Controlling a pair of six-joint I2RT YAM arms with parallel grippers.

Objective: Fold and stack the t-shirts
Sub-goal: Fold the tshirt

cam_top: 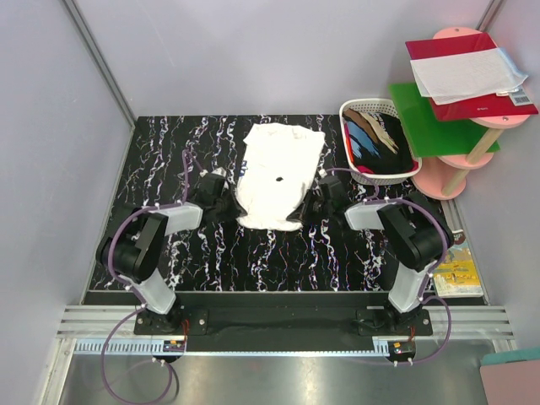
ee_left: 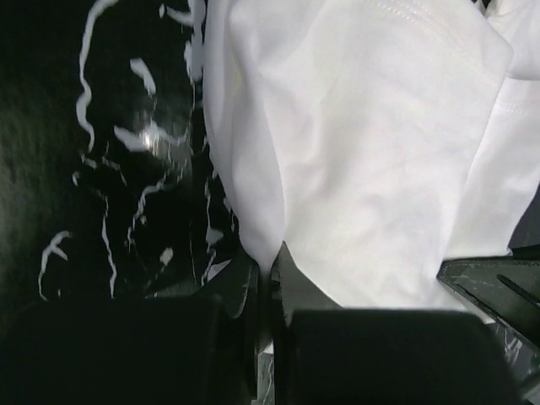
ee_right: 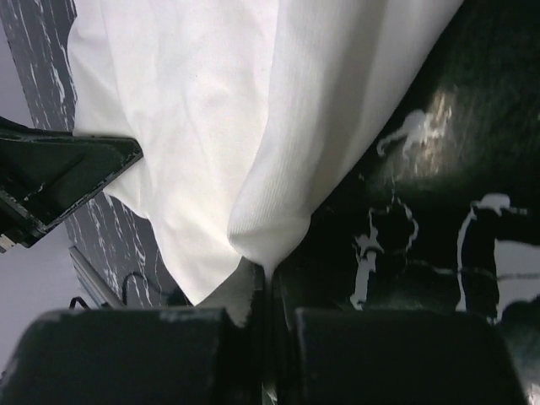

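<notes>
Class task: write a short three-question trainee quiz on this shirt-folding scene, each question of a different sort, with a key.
1. True or false: the white t-shirt lies inside the basket.
2. The left gripper and right gripper are each shut on: A) an edge of the white t-shirt; B) the basket; C) nothing.
3. Fill in: by the robot's own sides, the basket stands to the white t-shirt's ____.
Key: 1 false, it lies on the table; 2 A; 3 right.

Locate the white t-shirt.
In the top view, the white t-shirt lies centred on the table, left of the basket, its edges pinched by the left claw and right claw.
</notes>
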